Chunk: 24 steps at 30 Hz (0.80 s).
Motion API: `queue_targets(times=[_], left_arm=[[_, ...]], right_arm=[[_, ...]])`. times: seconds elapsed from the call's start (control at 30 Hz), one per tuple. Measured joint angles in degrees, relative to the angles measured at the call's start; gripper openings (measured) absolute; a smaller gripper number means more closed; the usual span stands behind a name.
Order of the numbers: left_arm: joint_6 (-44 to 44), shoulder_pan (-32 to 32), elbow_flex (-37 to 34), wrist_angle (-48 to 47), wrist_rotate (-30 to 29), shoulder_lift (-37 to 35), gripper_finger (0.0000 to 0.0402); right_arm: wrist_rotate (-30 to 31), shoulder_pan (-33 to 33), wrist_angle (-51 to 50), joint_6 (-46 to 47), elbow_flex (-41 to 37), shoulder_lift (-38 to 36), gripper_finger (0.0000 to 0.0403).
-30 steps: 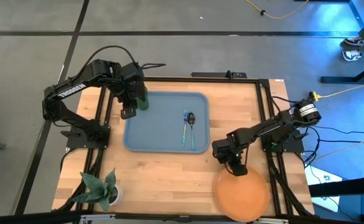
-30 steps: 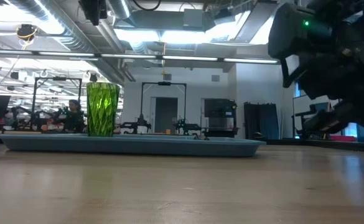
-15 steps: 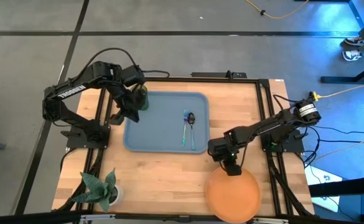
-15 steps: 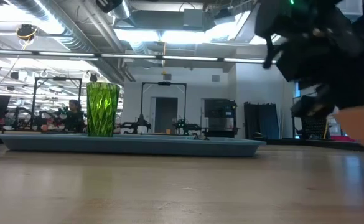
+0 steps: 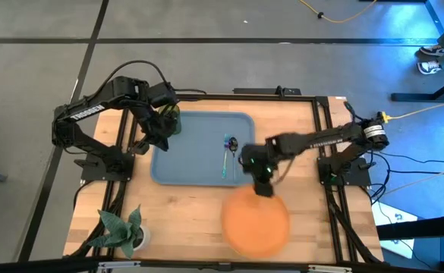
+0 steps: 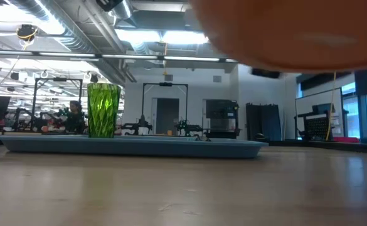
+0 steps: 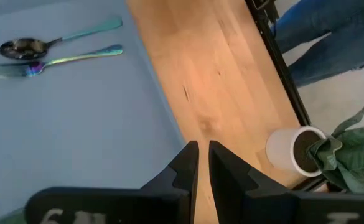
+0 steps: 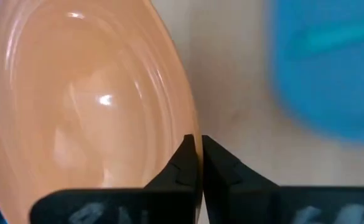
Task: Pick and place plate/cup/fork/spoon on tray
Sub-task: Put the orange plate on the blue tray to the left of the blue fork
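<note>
Now, right hand: pinching the plate by its rim, just off the tray's near right corner.
Plate: lifted above the tabletop.
Left hand: fingers pressed together, at the tray's left edge beside the cup.
Tray: holds cup, spoon, fork.

White lettering is carried along the left arm in the high view, too small to be read with certainty, and no other legible text is seen.
</note>
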Motion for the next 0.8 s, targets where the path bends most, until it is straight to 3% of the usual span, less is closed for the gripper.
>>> queue_targets(times=[0.17,0.37,0.8], left_arm=[[2.5,-1.3,0.0,0.0,-0.1,-0.9,0.0030],[2.4,-1.6,0.0,0.0,-0.1,-2.0,0.0030],[0.5,-1.6,0.0,-0.1,-0.8,-4.0,0.0030]], right_arm=[[2.6,-6.9,-2.0,1.3,9.4,4.1,0.0006],[6.6,-12.6,-5.3,-0.8,23.7,15.3,0.0006],[6.1,-23.1,-10.1,-4.8,48.9,36.8,0.0006]])
